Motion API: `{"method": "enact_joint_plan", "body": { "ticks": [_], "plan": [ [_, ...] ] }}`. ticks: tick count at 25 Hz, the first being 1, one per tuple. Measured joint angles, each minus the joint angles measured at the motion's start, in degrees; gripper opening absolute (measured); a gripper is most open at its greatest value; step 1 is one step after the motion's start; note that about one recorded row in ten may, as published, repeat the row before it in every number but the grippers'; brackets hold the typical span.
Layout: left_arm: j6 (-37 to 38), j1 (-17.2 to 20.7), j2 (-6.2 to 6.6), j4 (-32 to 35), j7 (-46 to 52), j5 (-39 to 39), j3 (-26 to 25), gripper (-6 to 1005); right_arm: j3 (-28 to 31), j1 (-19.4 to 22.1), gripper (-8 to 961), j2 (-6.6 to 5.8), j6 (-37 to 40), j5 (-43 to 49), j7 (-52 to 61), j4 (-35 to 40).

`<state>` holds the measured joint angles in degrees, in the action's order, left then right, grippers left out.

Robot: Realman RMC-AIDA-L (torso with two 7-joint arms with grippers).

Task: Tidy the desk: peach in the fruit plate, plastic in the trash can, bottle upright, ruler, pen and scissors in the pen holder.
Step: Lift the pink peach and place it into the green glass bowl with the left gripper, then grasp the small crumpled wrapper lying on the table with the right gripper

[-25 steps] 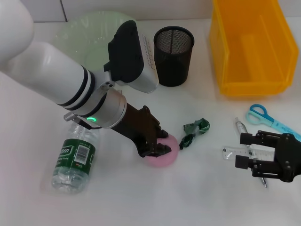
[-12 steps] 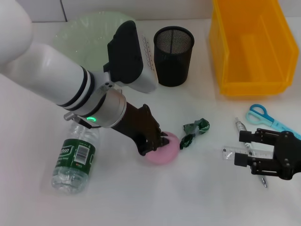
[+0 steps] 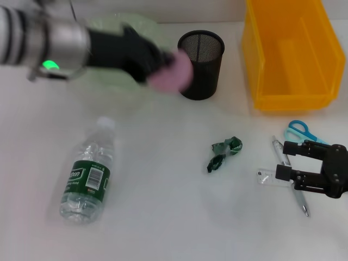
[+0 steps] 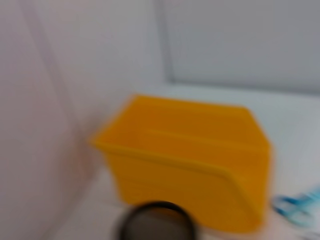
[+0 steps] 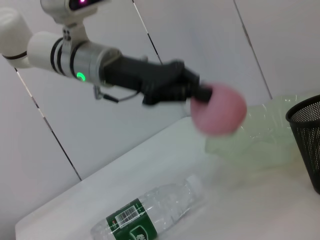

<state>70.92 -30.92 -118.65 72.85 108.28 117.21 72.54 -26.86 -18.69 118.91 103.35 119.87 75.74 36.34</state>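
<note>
Peach (image 3: 171, 72), pink and round, is gripped in the left hand (image 3: 155, 68) beside the green fruit plate (image 3: 109, 30).

I'm lifting the peach (image 3: 171, 72) off the counter (image 3: 163, 217).

My left pincer (image 3: 157, 62), clamped on the peach, is swinging up and back from beside the plastic scrap (image 3: 224, 152) toward the fruit plate (image 3: 103, 32), now just beside the pen holder (image 3: 201, 62). My right pincer (image 3: 287, 161) is drifting slightly back, hanging over the ruler (image 3: 272, 176) and pen (image 3: 288, 174).
</note>
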Motion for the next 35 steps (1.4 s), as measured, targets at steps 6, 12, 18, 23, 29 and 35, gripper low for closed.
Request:
{"method": "enact_joint_plan", "body": {
  "ticks": [6, 12, 18, 23, 29, 35],
  "plan": [
    [-14.18, -0.78, 0.27, -4.58, 1.36, 1.85, -7.08, 40, 0.04, -0.35, 759, 0.00, -0.19, 0.00, -0.03, -0.62],
    [-24.02, -1.45, 0.06, -9.90, 1.34, 2.79, -6.20, 60, 0.06, -1.07, 759, 0.09, -0.51, -0.04, -0.06, -2.12],
    [-28.13, -0.51, 0.06, -10.34, 1.09, 3.15, -3.33, 199, 0.05, -1.44, 758, 0.09, -0.53, -0.12, -0.07, -2.39],
    [-28.53, 0.72, 0.09, -9.78, 1.33, 3.33, -3.59, 369, -0.14, -2.30, 758, 0.09, -0.92, -0.17, -0.07, -3.49],
    [-13.84, 2.62, 0.36, -4.25, 5.80, 3.26, -4.66, 560, 0.96, -2.42, 757, -0.05, -1.45, -1.30, -0.07, -3.58],
    [12.69, 9.22, 0.85, 0.02, -6.80, -12.47, -7.01, 740, 8.94, -2.02, 757, -0.79, -1.89, -6.18, 1.79, -3.15]
  ]
}}
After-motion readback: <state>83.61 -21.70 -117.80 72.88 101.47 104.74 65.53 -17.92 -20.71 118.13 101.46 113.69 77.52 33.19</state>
